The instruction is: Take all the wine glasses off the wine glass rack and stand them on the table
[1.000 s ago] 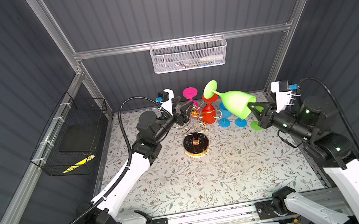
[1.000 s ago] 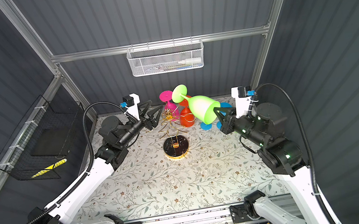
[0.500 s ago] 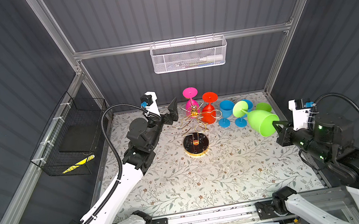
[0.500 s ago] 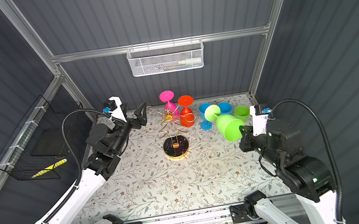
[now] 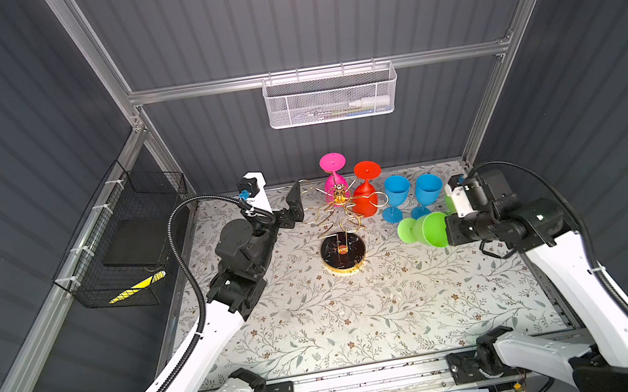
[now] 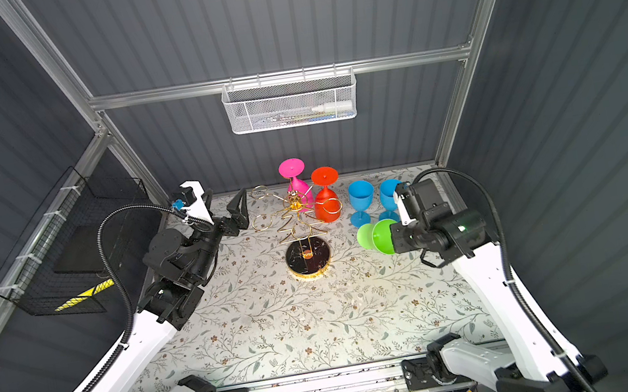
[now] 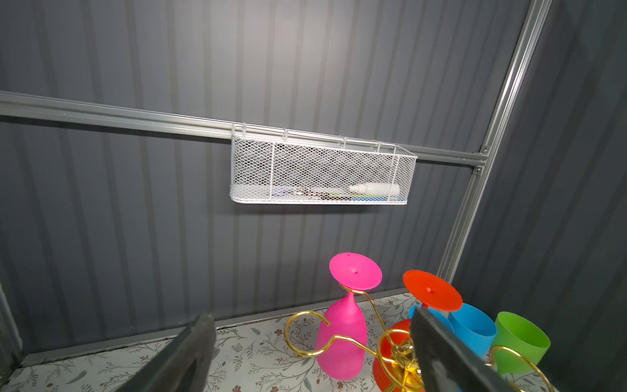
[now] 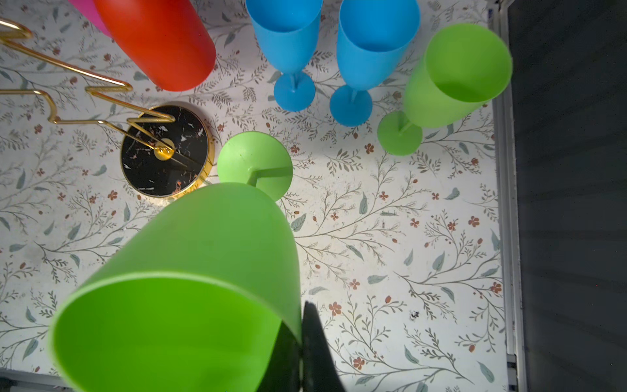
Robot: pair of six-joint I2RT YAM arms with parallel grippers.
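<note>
Clamping the green wine glass (image 5: 430, 230), the right hand (image 5: 452, 229) has it off the rack (image 5: 338, 218). Left hand (image 5: 292, 210) apart; pink glass (image 5: 335, 185) and red glass (image 5: 365, 202) hang there.

walls (image 5: 320, 17): grey ribbed | tabletop (image 5: 362, 315): floral | white basket (image 5: 330, 99) | black basket (image 5: 122, 240)

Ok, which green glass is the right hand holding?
The sideways green glass, its rim pinched by the right hand; the upright green glass stands free.
</note>
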